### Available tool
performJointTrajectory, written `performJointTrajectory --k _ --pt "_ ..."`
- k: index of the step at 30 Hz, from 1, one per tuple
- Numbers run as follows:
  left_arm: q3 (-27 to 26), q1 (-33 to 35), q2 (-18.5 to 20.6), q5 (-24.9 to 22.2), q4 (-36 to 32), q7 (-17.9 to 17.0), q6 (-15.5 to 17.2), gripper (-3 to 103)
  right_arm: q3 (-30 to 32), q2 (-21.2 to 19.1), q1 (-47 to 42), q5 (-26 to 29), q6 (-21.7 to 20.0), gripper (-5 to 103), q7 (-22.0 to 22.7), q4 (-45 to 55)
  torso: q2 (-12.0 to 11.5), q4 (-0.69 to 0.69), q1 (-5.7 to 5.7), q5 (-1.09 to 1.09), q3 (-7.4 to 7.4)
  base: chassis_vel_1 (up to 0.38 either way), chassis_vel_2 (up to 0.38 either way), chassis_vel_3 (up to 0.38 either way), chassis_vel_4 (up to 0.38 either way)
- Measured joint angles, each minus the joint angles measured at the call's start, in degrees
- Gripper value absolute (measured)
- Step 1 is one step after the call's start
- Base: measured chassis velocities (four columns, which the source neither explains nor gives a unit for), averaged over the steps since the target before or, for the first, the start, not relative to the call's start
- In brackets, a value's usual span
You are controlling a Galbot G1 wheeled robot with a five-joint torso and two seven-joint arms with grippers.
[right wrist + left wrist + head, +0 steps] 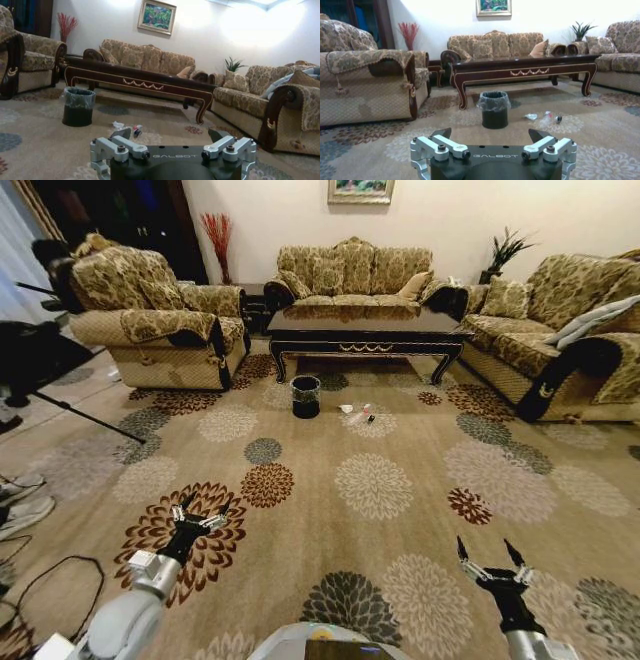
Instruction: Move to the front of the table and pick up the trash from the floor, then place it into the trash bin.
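The long dark table (365, 330) (525, 67) (140, 80) stands across the room before the middle sofa. On the patterned carpet floor (380, 480) in front of it lies the trash (358, 413) (544, 117) (126, 127): a white crumpled paper, a clear bottle with a red bit and a small black piece. The round trash bin (305, 396) (494, 109) (78, 106) stands just left of the trash. My left gripper (200, 514) (491, 135) and right gripper (490, 556) (170, 135) hang open and empty low in the head view, far short of the trash.
An armchair (160, 320) stands on the left, a sofa (355, 275) behind the table and another sofa (560, 330) on the right. A tripod (50, 370), cables (45, 585) and shoes (20, 505) lie at the left edge. Wide carpet separates me from the table.
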Motion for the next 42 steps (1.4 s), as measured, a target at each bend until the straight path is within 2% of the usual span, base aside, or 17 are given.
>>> performJointTrajectory --k 37,42 --pt "-0.01 0.62 -1.25 0.88 -0.11 -0.32 -0.31 100 0.22 -0.03 -0.10 0.00 0.34 100 -0.15 0.01 -8.38 0.00 -2.64 0.00 -5.75 0.000 0.000 0.000 0.000" --pt "0.03 0.22 -1.19 1.08 0.08 -0.45 -0.25 100 -0.03 0.23 -0.10 -0.58 0.43 100 -0.14 -0.21 -10.29 0.00 -3.15 0.00 -7.15 0.000 0.000 0.000 0.000"
